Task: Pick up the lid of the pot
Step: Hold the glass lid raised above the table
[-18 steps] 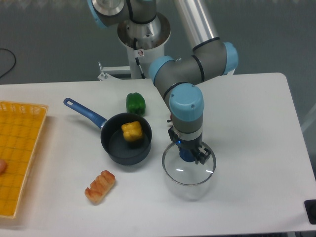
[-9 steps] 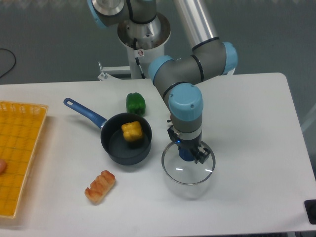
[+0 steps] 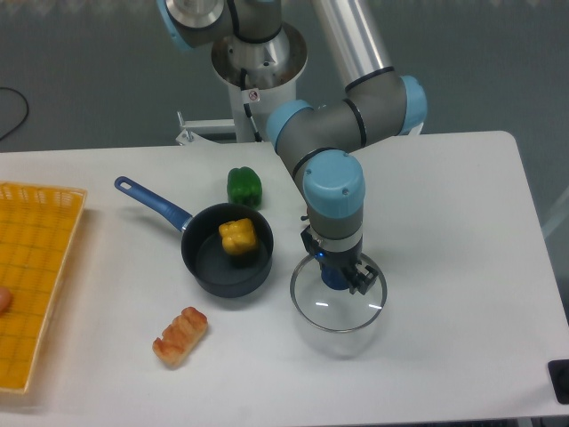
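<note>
Gripper [image 3: 339, 269] points down over the round clear glass pot lid with a silver rim [image 3: 307, 316], fingers on opposite sides of its blue knob [image 3: 336, 278]. Looks clamped on the knob; finger contact itself is partly hidden. Lid sits right of the pan in view, slightly nearer the camera, rim roughly level. Can't tell if it's touching the white table [image 3: 444, 356] or just off it.

Round black pan with a long blue handle [image 3: 209, 271]: handle runs to the back left. Yellow pepper-shaped item [image 3: 238, 237] inside, toward the back. Green pepper-shaped item [image 3: 244, 187] just behind the pan. Lumpy orange-brown bread-like piece [image 3: 180, 336] in front of the pan, lying at a slant, apart from it.

Yellow-orange plastic crate [image 3: 49, 267] at left edge, cut off by frame; reddish-brown round item [image 3: 4, 299] in it, partly out of view. Black cable [image 3: 22, 111] curls at the upper left.
</note>
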You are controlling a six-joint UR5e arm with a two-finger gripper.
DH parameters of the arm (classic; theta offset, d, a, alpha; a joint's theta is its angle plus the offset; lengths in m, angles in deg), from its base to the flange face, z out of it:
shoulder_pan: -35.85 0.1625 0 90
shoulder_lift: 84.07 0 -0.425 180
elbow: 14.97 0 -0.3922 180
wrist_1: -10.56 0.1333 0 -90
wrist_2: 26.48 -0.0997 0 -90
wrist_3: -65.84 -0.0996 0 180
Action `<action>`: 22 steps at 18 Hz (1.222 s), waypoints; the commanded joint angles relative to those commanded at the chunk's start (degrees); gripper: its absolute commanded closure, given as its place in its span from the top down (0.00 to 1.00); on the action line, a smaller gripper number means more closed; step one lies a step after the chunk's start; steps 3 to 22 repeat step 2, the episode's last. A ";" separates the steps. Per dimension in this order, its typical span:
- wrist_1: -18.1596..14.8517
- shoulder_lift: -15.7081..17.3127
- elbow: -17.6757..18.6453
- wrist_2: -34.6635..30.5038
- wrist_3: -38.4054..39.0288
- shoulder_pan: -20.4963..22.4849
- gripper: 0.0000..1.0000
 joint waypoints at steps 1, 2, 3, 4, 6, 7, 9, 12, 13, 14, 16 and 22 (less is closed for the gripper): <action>0.00 0.00 0.00 0.00 0.00 -0.09 0.57; 0.00 0.00 0.00 0.00 0.00 0.00 0.57; 0.00 0.00 0.00 0.00 0.00 0.00 0.57; 0.00 0.00 0.00 0.00 0.00 0.00 0.57; 0.00 0.00 0.00 0.00 0.00 0.00 0.57; 0.00 0.00 0.00 0.00 0.00 0.00 0.57; 0.00 0.00 0.00 0.00 0.00 0.00 0.57; 0.00 0.00 0.00 0.00 0.00 0.00 0.57; 0.00 0.00 0.00 0.00 0.00 0.00 0.57; 0.00 0.00 0.00 0.00 0.00 0.00 0.57; 0.00 0.00 0.00 0.00 0.00 0.00 0.57; 0.00 0.00 0.00 0.00 0.00 0.00 0.57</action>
